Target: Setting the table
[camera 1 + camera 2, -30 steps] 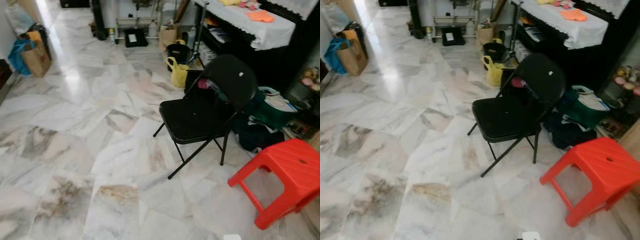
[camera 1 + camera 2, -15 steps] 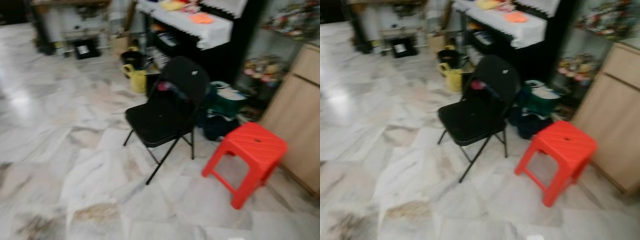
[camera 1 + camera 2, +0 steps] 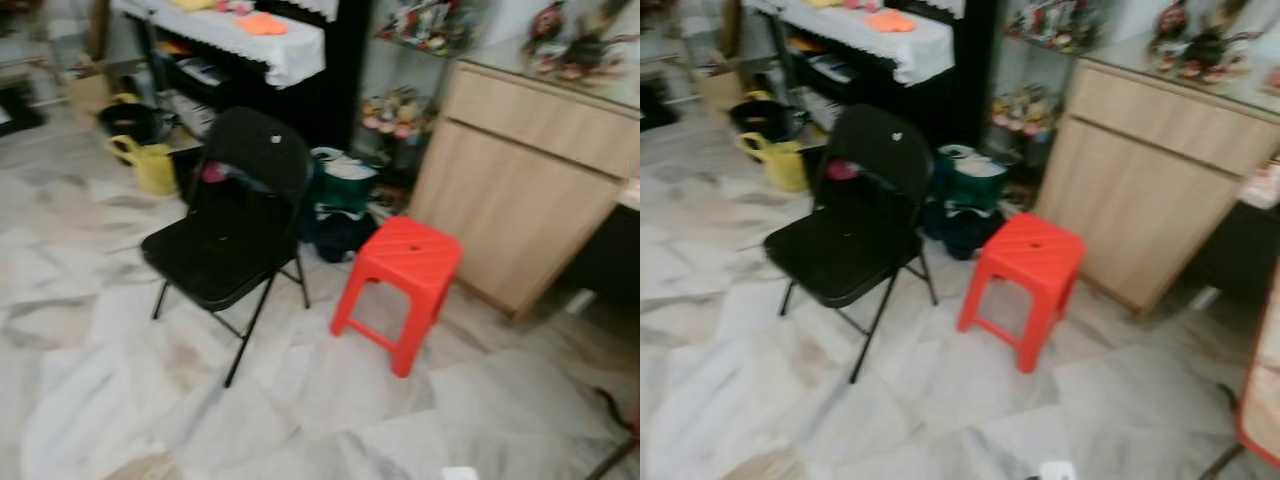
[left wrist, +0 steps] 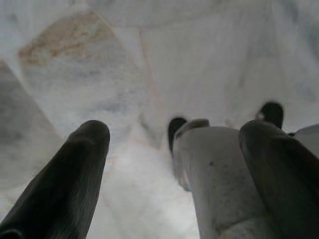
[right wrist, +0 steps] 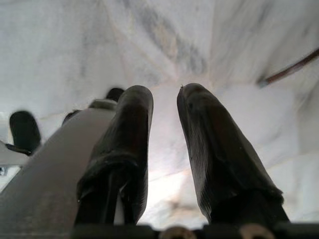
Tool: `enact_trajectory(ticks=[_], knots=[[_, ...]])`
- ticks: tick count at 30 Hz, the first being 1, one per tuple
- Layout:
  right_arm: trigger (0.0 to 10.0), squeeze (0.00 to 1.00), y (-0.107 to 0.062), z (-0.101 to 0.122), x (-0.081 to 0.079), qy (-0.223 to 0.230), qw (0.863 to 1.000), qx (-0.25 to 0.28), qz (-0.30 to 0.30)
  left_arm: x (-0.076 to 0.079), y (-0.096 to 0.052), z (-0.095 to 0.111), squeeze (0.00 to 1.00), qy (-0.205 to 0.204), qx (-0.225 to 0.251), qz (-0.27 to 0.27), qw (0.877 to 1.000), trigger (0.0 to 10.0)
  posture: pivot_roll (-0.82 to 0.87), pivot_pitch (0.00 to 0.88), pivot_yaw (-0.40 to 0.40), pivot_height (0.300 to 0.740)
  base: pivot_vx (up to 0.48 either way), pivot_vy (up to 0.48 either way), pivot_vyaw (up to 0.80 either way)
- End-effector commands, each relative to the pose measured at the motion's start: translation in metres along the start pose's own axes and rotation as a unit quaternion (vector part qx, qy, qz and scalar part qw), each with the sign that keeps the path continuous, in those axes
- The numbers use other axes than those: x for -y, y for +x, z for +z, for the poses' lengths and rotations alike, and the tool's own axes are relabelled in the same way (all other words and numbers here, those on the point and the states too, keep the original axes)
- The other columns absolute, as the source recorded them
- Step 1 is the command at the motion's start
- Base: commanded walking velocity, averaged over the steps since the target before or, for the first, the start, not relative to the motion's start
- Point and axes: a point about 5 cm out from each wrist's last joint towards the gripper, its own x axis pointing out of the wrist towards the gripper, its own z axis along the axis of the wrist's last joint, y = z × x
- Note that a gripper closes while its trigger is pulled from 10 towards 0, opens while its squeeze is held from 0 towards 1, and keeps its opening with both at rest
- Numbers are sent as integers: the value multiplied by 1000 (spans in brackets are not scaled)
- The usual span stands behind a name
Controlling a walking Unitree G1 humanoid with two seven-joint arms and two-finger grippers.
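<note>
I can spot only the edge of a table at the far right and no tableware on my feed, so here's what is there. Both arms hang down over the marble floor. The left gripper has its fingers spread wide with nothing between them, and what looks like the robot's own pale grey leg shows beside one finger. The right gripper has only a narrow gap between its fingers, nothing pinched in there, just floor tile behind.

From the head camera, a bit blurry: a black folding chair stands left of centre in the frame, and a red plastic stool sits just to its right, close but not touching. Behind them, against the dark furniture, there's a green bag with some dark bundles on the floor around it. A yellow watering can is at the left, behind the chair, with a black bucket beyond it. Upper left has a black shelf unit topped by a white lace cloth with an orange thing lying on it. The right side is taken up by a light wooden cabinet with figurines on top.
</note>
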Motion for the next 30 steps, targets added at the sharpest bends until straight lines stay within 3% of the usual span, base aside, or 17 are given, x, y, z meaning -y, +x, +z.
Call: enact_trajectory(ticks=[1, 2, 3, 4, 5, 19, 20, 21, 22, 30], knots=[[10000, 0, 2, 17, 10, 136, 990, 26, 19, -17, 13, 58, 0, 38, 22, -34, 998, 10000, 70, 84, 5, 740, 0, 0, -788], [10000, 0, 2, 17, 10, 136, 990, 26, 19, -17, 13, 58, 0, 38, 22, -34, 998, 10000, 70, 84, 5, 740, 0, 0, -788], [10000, 753, 2, 18, 11, 135, 990, 27, 18, -17, 14, 58, 0, 38, 22, -34, 998, 10000, 70, 86, 5, 740, 0, 0, -788], [10000, 753, 2, 18, 11, 134, 990, 27, 17, -16, 14, 58, 0, 38, 22, -35, 998, 10000, 68, 89, 5, 740, 0, 0, -788], [10000, 1000, 2, 18, 10, 136, 990, 29, 17, -16, 14, 58, 0, 39, 22, -35, 998, 10000, 68, 93, 4, 740, 0, 0, -788], [10000, 1000, 2, 17, 14, 136, 990, 28, 13, -20, 13, 58, 0, 40, 21, -34, 998, 10000, 70, 107, 6, 740, 0, 0, -779], [10000, 902, 2, 18, 15, 135, 990, 29, 12, -20, 13, 58, 0, 40, 21, -35, 998, 10000, 70, 107, 6, 740, 0, 0, -438], [10000, 149, 2, 18, 16, 135, 990, 30, 12, -19, 13, 58, 0, 41, 21, -35, 998, 10000, 70, 107, 6, 740, 0, 0, 0], [10000, 0, 2, 18, 16, 135, 990, 30, 13, -19, 13, 58, 0, 42, 21, -36, 998, 10000, 70, 107, 6, 740, 0, 0, 0], [10000, 0, 3, 31, 8, 140, 989, 45, 17, -12, 14, 59, 0, 48, 22, -40, 998, 10000, 61, 112, 4, 740, 0, 0, 0]])
